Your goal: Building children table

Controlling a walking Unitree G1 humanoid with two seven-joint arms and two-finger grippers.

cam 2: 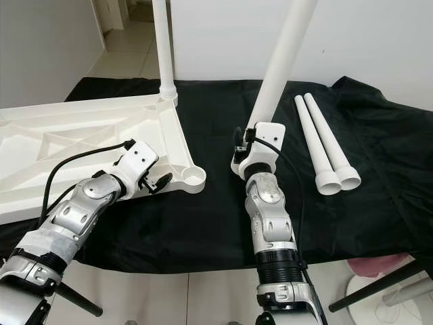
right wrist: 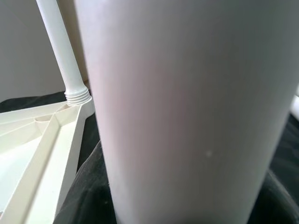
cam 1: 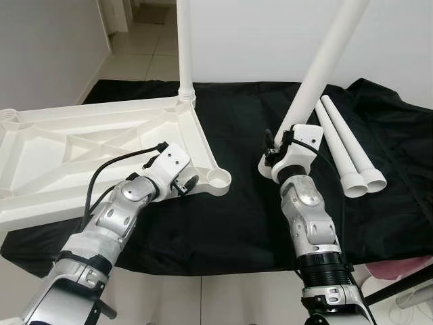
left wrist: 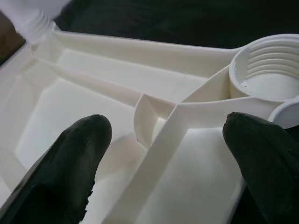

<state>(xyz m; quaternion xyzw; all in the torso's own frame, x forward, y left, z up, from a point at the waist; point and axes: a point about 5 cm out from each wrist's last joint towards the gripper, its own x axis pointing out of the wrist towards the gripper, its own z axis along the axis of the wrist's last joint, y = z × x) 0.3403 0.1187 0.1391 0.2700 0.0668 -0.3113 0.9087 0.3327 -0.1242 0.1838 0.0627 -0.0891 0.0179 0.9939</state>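
From the head camera: find the table panel (cam 1: 81,145) lying underside up over the left edge of the black cloth (cam 1: 243,223), presumably to turn its leg sockets upward. Note one screwed-in leg (cam 1: 185,47) standing at the panel's far corner and an empty socket (cam 1: 218,179) at its near corner, toward the cloth's middle. Spot the left claw (cam 1: 184,184) at the panel's near rim just beside that socket, probably to steady the panel against turning. See the right claw (cam 1: 277,150) closed around the lower end of the held leg (cam 1: 325,61), tilted up and away over the middle of the cloth, well apart from the socket; likely staged for carrying across and threading in. Leave the two spare legs (cam 1: 348,152) side by side toward the cloth's right edge, within reach.

Along the left wrist: see both black fingers (left wrist: 70,158) spread open, astride a rib of the panel, threaded socket just ahead. Cannot tell whether touching the plastic.

Along the right wrist: find the held leg close up against the lens, with the screwed-in leg beyond at the panel's corner.
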